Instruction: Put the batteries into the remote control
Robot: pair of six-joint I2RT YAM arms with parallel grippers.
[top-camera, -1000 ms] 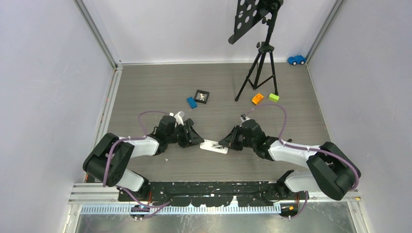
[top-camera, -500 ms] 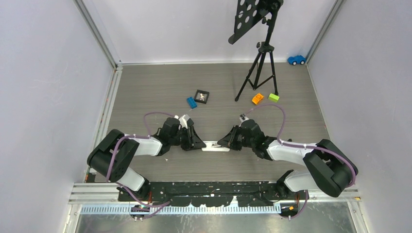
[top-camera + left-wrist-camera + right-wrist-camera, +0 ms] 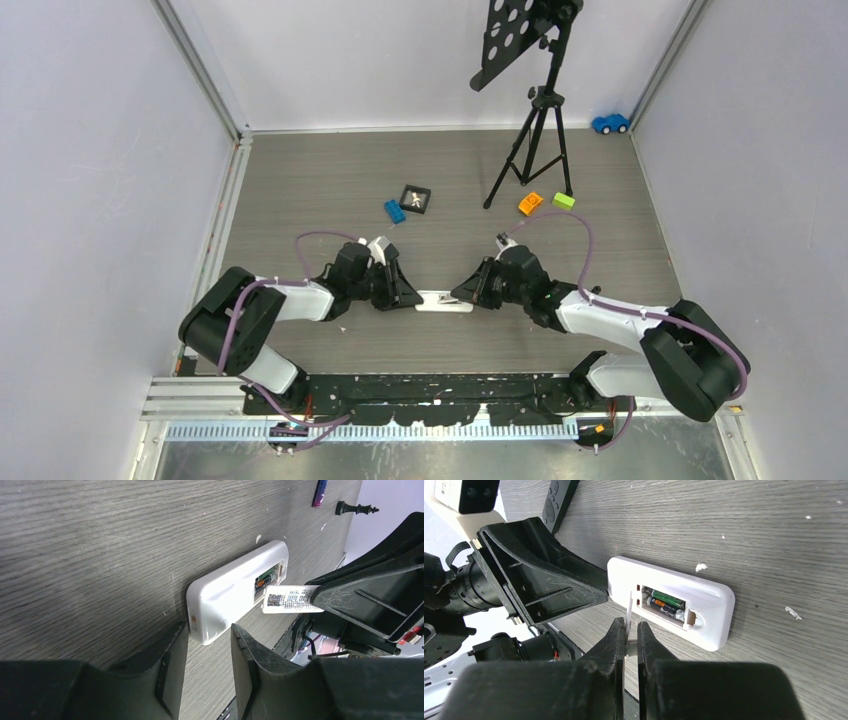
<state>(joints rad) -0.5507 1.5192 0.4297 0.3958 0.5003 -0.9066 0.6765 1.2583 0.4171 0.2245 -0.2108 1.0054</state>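
Observation:
The white remote control lies face down between my two grippers. Its battery bay is open, with a green battery and a dark one lying inside it. My left gripper has its tips on either side of the remote's near end, touching it. My right gripper is shut on the thin white battery cover, held edge-up just beside the bay. A purple-blue battery lies loose on the table farther off.
A black chess piece lies near the loose battery, and a black remote lies behind the left arm. A blue brick, a black square frame, a tripod, orange and green bricks sit farther back.
My left gripper has slid right onto the remote's end and its jaws have narrowed. The remote has turned from slanted to level. The right gripper has barely moved.

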